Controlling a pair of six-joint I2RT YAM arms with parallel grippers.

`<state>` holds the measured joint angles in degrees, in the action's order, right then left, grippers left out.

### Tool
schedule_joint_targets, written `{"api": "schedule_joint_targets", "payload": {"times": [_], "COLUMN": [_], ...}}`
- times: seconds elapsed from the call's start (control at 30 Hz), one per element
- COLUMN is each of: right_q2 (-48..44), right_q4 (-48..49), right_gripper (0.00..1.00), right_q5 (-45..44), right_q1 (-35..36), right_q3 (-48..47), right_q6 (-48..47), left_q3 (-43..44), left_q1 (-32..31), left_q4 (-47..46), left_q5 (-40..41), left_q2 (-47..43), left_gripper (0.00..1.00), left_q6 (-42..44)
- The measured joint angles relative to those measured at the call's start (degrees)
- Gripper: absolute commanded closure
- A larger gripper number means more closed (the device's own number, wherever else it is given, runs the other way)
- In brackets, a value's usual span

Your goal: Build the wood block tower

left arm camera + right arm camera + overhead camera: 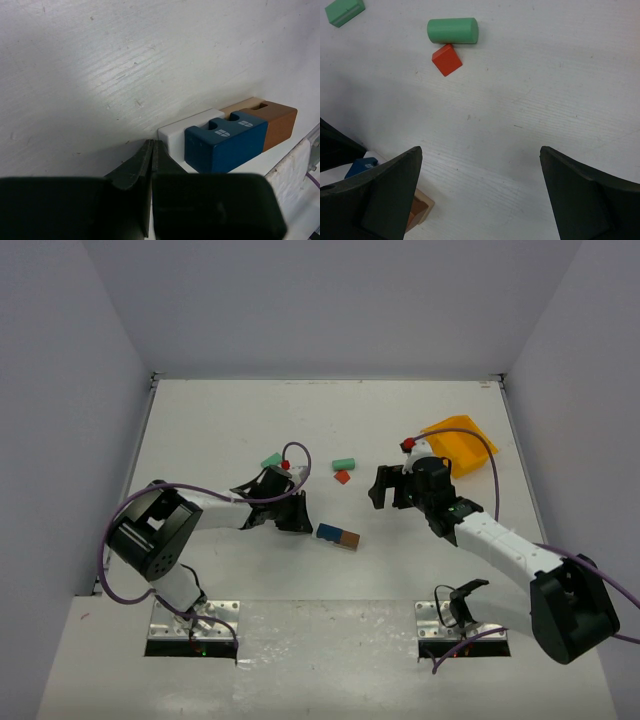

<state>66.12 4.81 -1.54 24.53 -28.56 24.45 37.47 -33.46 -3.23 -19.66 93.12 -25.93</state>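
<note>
Wood blocks [337,536] lie on the surface [220,430]: blue block [225,142] and brown block [272,122] touching, just beside the left gripper [151,150], jaws together; red block [446,59] and mint cylinder [452,30] near the right gripper [480,150], jaws apart. Likely light, rigid, slick paint; grasp opposing flat faces.

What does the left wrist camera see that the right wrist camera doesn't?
Only the left wrist view: the windows painted on the blue block, with a white block beside it. Only the right wrist view: the right gripper, open, a green cylinder beside a red block, and a green block farther off. Both: the left gripper, shut, and the blue block and the brown block on the white table.
</note>
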Motion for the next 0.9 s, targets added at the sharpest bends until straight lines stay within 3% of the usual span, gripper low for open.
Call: {"api": "schedule_joint_targets", "payload": {"times": [0.43,0.7,0.9], "right_q2": [0.7,1.0,1.8], "right_q4": [0.1,0.4,0.7], "right_gripper": [0.01,0.01,0.01], "right_q5": [0.7,3.2,5.9], "right_q1": [0.0,0.0,0.0], "right_q3": [0.0,0.0,0.0], "right_q6": [-0.1,-1.8,-3.5], "left_q3": [0.0,0.0,0.1], "left_q1": [-0.4,-0.4,-0.4], "left_q4": [0.1,2.5,7.2], "left_q5": [1.5,7.2,15.4], "left_q2": [-0.2,-3.0,-11.5], "left_gripper": [1.0,1.0,1.0], "left_q6": [0.0,-0.2,-1.5]}}
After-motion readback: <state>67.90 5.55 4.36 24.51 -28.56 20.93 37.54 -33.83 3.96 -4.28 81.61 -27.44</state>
